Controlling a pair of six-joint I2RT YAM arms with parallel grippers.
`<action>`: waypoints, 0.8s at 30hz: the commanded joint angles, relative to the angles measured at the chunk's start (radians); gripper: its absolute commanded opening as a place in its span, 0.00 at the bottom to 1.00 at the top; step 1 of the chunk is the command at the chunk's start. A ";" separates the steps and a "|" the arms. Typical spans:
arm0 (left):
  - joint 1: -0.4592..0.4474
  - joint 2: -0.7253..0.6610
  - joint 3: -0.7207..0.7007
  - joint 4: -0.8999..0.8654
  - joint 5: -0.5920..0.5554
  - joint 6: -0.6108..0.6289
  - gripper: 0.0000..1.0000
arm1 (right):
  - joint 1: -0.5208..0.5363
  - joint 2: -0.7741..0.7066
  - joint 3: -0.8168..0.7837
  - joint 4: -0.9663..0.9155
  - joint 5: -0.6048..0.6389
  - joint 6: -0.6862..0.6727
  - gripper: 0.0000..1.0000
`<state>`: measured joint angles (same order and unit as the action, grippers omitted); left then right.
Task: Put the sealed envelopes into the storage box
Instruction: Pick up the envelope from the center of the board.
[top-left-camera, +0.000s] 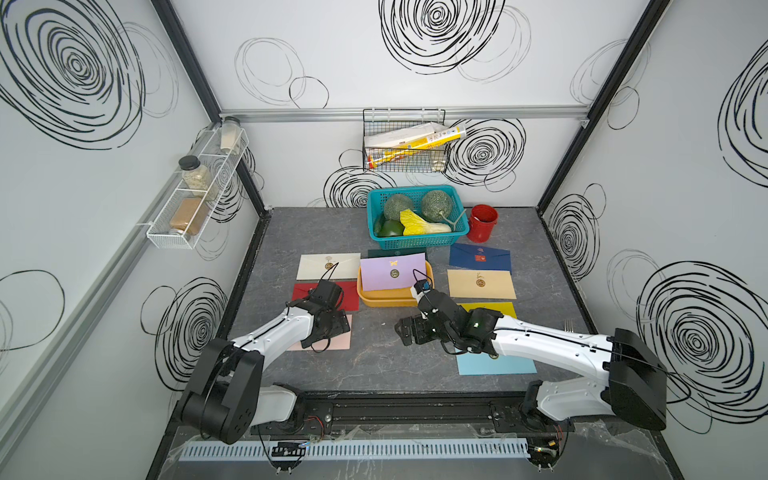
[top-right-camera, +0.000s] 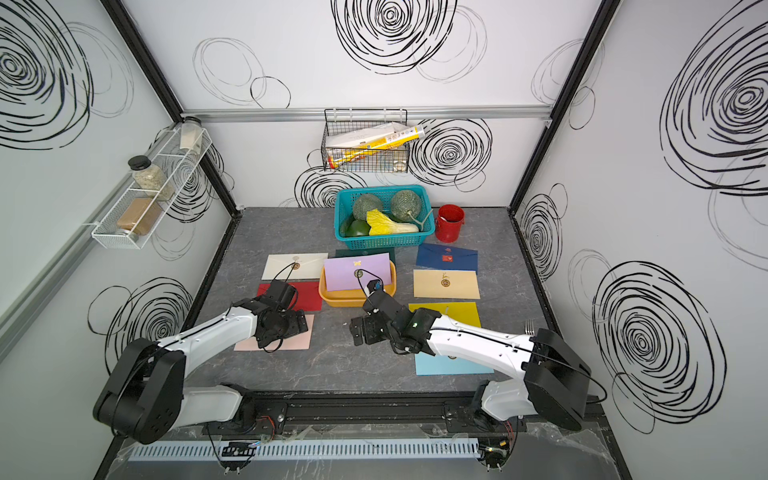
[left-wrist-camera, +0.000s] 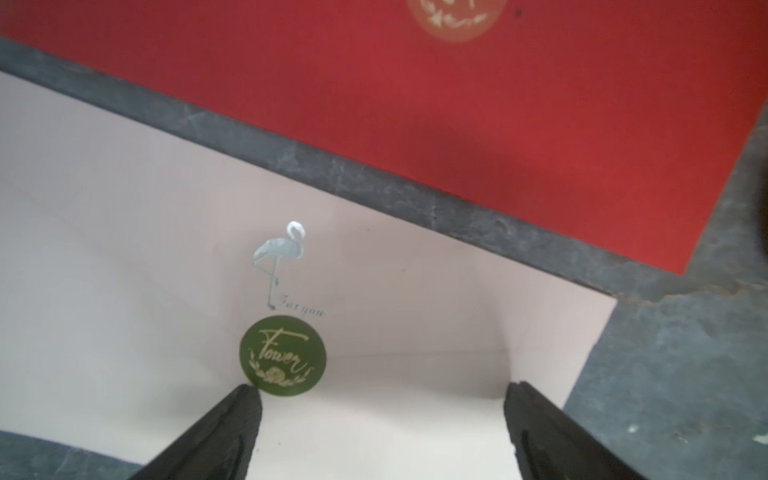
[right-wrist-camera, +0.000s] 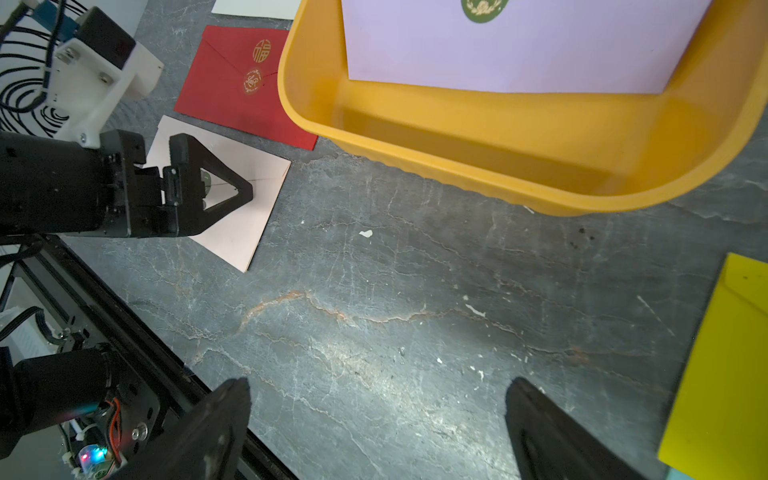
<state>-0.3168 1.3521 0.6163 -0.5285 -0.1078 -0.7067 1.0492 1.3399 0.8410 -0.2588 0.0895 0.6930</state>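
A: L pincer status?
B: L pincer (left-wrist-camera: 382, 390) was fully released, jaws wide, nothing between them. Directly under it lay the flat pale-pink paper envelope (left-wrist-camera: 166, 249). Its round green sticker seal (left-wrist-camera: 282, 355) sat just beside one fingertip (left-wrist-camera: 232, 424). Contact w/ the paper: could not tell.
A: R pincer?
B: R pincer (right-wrist-camera: 380, 384) was likewise released & empty, over bare grey marbled tabletop (right-wrist-camera: 374, 291). Ahead of its tips stood the shallow orange-yellow plastic storage tub (right-wrist-camera: 457, 166), w/ a lilac paper envelope (right-wrist-camera: 519, 50) leaning inside it, not flat. A flat yellow paper envelope (right-wrist-camera: 727, 374) lay near, off to the side of the R pincer.
A: Other stock near L?
B: A flat red paper envelope (left-wrist-camera: 457, 104) lay just beyond the pink one, ahead of the L pincer tips. A narrow strip of tabletop separated them.
A: Handling notes?
B: Est. only: pink item looked light, thin, flexible, smooth. It lay flush on a hard surface, so no edge stood proud to pinch. Rec. grip pt: a long edge or corner next to bare tabletop, raised by pressing & sliding one tip. Avoid the seal; it might peel. Tub looked barely larger than one envelope: align long sides before release.
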 joint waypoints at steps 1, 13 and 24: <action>-0.058 0.065 -0.004 0.012 0.008 -0.015 0.98 | -0.021 -0.040 -0.023 -0.011 0.002 0.014 1.00; -0.500 0.282 0.177 -0.026 0.013 -0.340 0.99 | -0.306 -0.188 -0.139 -0.052 -0.094 -0.061 1.00; -0.706 0.374 0.423 -0.028 0.010 -0.723 0.99 | -0.359 -0.246 -0.204 -0.086 -0.147 -0.071 1.00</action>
<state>-1.0115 1.7042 0.9859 -0.5678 -0.1406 -1.2930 0.6952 1.1057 0.6670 -0.3141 -0.0311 0.6327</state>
